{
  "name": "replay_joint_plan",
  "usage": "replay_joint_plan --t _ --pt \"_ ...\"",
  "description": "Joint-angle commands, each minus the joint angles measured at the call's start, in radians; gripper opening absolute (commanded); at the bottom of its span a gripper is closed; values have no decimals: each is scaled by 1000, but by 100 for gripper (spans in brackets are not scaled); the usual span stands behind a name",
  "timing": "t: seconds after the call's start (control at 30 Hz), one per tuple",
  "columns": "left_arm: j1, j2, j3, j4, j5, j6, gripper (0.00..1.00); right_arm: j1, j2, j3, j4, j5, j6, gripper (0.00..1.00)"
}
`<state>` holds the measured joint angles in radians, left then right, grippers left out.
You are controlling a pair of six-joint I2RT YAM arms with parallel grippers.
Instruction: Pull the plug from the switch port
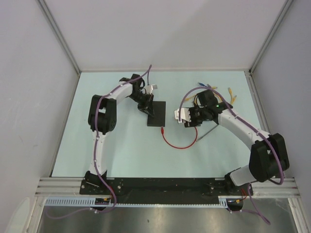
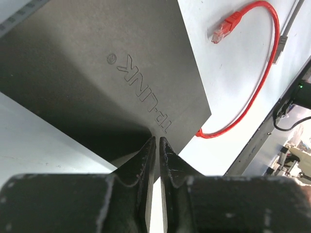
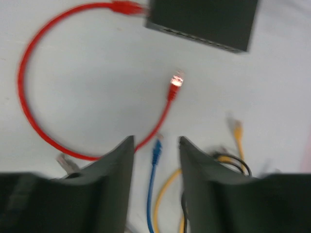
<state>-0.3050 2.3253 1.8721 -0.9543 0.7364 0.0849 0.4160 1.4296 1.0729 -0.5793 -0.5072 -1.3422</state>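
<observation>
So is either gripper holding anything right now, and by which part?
Nothing is held. The right gripper hangs open and empty above the red cable. The left gripper is nearly shut, its tips at the switch edge, nothing between them.

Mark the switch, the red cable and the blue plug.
switch [image 1: 158, 116]: top view, centre of its lid.
red cable [image 1: 180, 147]: top view, bottom of its loop.
blue plug [image 3: 156, 152]: right wrist view, its body.
</observation>
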Motion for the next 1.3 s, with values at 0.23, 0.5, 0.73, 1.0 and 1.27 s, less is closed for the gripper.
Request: replay_joint_plan --t 0.23,0.5,0.73,1.0,1.27 --pt "14 -1 -22 14 -98 35 17 158 241 105 240 -30 710 64" --pt "44 -1 -38 22 -81 24 17 153 276 113 -43 -80 510 48" --pt "47 17 -4 23 -63 16 17 178 267 79 -188 -71 413 55" --pt "47 42 12 17 -31 9 17 214 229 -16 -128 -73 359 64" --pt "50 60 30 19 -22 0 17 242 219 -83 -54 -60 382 50"
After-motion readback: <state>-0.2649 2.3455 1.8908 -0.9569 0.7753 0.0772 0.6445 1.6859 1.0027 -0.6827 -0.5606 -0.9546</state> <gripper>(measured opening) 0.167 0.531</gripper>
